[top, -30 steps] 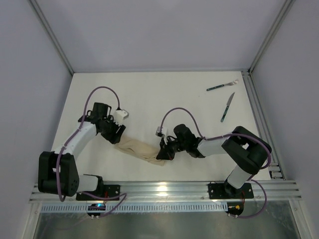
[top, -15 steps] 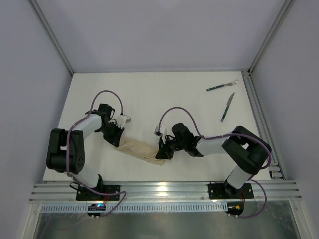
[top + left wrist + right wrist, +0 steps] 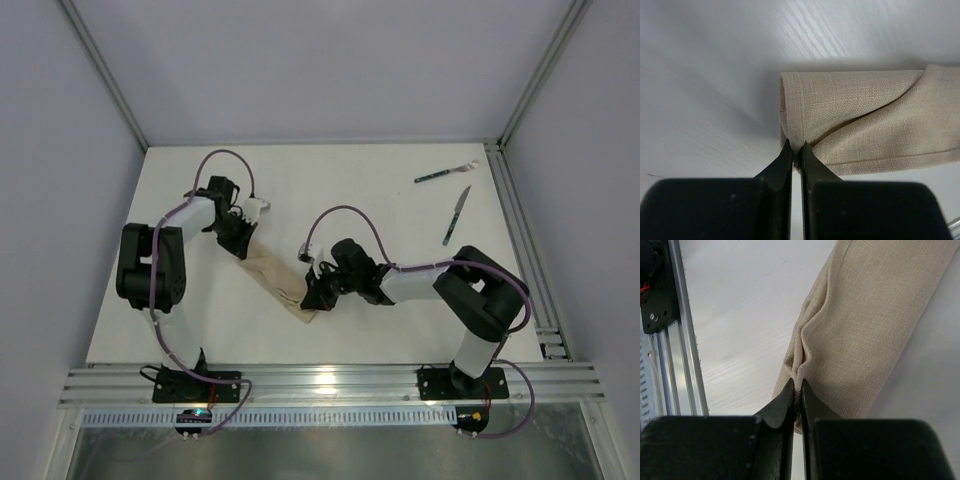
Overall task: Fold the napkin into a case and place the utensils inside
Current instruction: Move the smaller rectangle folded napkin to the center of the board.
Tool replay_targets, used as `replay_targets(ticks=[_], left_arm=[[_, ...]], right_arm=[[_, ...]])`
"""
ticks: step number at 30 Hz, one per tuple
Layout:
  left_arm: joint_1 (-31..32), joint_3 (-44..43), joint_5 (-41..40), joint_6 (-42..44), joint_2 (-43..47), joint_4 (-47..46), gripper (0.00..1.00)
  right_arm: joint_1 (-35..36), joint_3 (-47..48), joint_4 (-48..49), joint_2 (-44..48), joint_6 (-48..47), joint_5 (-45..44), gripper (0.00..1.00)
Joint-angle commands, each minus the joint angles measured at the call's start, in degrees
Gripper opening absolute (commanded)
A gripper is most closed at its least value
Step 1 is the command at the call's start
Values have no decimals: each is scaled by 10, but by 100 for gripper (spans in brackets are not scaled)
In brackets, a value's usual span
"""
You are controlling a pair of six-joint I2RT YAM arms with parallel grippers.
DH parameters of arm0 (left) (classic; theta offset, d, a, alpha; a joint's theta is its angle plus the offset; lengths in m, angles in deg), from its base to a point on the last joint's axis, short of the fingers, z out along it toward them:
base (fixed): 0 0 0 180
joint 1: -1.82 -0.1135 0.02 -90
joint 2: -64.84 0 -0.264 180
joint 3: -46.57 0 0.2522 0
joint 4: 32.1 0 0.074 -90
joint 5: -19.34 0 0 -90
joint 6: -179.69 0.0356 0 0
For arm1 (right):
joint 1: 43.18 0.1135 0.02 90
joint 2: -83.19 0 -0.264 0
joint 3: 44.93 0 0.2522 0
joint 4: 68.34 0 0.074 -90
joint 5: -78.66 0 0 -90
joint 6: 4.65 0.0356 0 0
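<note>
One white table [image 3: 350, 180], one napkin [image 3: 277, 282], pale walls [image 3: 300, 60]

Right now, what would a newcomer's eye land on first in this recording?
A tan napkin, folded into a narrow strip, lies slantwise near the middle of the table. It is pinched at both ends: the left gripper is shut on its far end and the right gripper on its near end. The fork and knife lie apart from all this, near the far right corner.
</note>
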Motion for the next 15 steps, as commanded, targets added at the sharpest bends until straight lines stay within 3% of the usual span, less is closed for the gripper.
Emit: replay_targets(ticks=[1, 3, 4, 5, 11, 15], left_arm=[[7, -57, -29, 25, -38, -60, 8], [10, -67, -22, 32, -50, -62, 25], [11, -69, -12, 34, -48, -65, 41], [11, -70, -6, 34, -44, -67, 46], [10, -15, 7, 11, 87, -106, 56], [10, 38, 42, -2, 192, -130, 56]], right_arm=[[4, 23, 1, -15, 32, -10, 4], [5, 30, 15, -23, 54, -9, 4], [7, 34, 19, -26, 59, -8, 4], [6, 41, 22, -29, 73, -8, 4], [6, 62, 10, -41, 95, -30, 4], [3, 73, 7, -55, 112, -24, 4]])
